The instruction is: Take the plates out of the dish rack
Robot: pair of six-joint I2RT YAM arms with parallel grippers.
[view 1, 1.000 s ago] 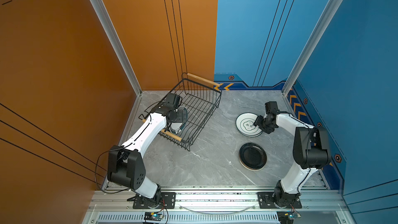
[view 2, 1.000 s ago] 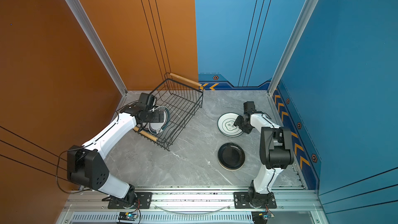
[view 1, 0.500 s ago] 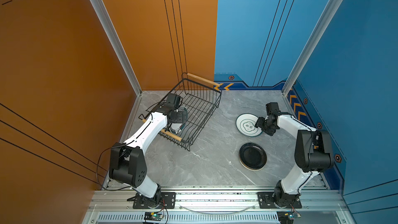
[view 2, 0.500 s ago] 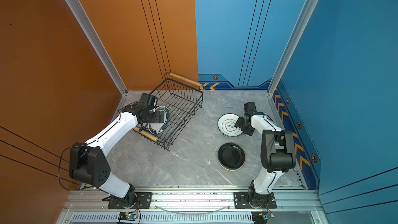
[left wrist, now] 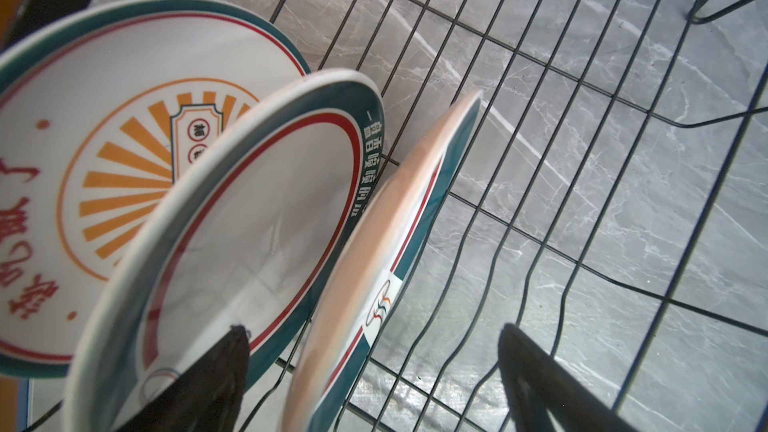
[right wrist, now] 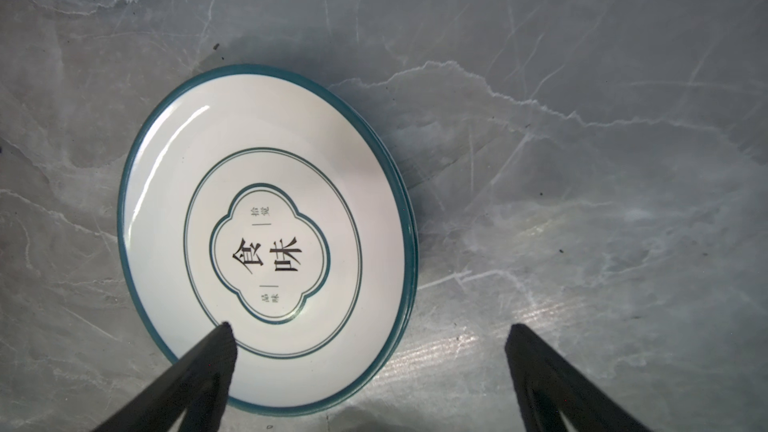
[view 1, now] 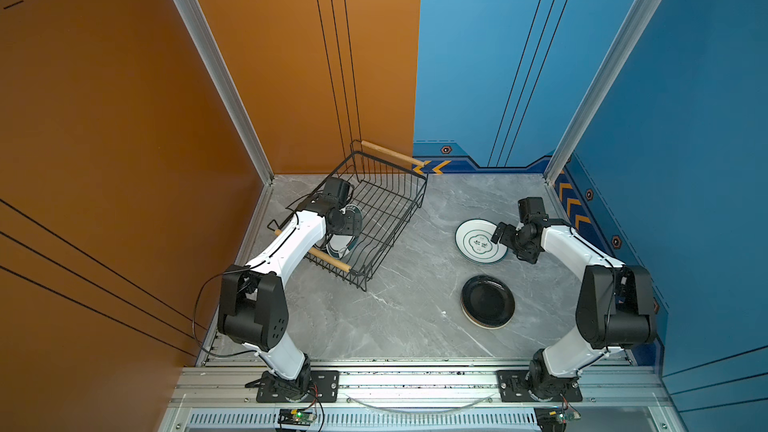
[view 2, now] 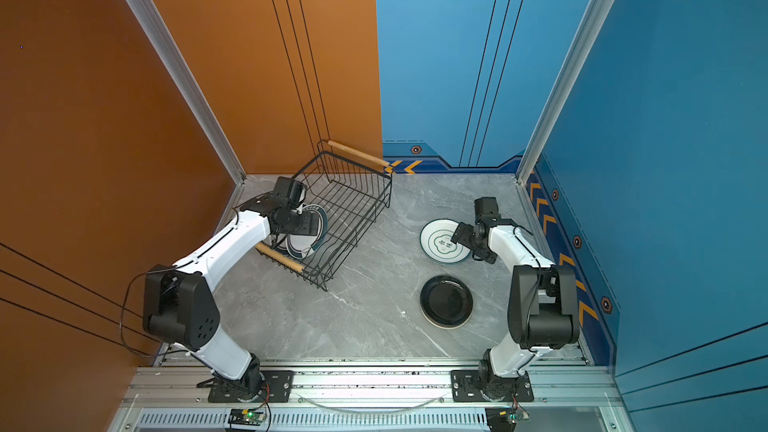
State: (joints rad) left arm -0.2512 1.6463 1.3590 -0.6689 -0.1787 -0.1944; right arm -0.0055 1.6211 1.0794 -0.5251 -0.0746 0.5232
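The left gripper (left wrist: 374,327) reaches inside the dish rack (view 1: 386,201) at its near-handle end, with its jaws spread wide. The rim of the outermost plate (left wrist: 399,209), peach-backed with a teal and red band, stands between the fingers (left wrist: 232,367); whether either one touches it I cannot tell. Three plates stand on edge in that end of the rack. The middle plate (left wrist: 257,222) carries white characters on its teal rim, too slanted to read with certainty. The sunburst plate (left wrist: 104,118) behind it bears orange rays around a label-shaped frame and large red characters, cut off by the picture's edge.

The right gripper (right wrist: 370,326) is well to the right of the rack, also wide open and holding nothing. One finger (right wrist: 208,359) hangs over the rim of the white plate (right wrist: 266,184), the other over the bare table (right wrist: 582,160). That teal-rimmed plate tops a small stack and reads 食味 inside a four-lobed frame, with smaller characters above and below. A black plate (view 1: 487,301) lies flat on the table right of the rack's front corner
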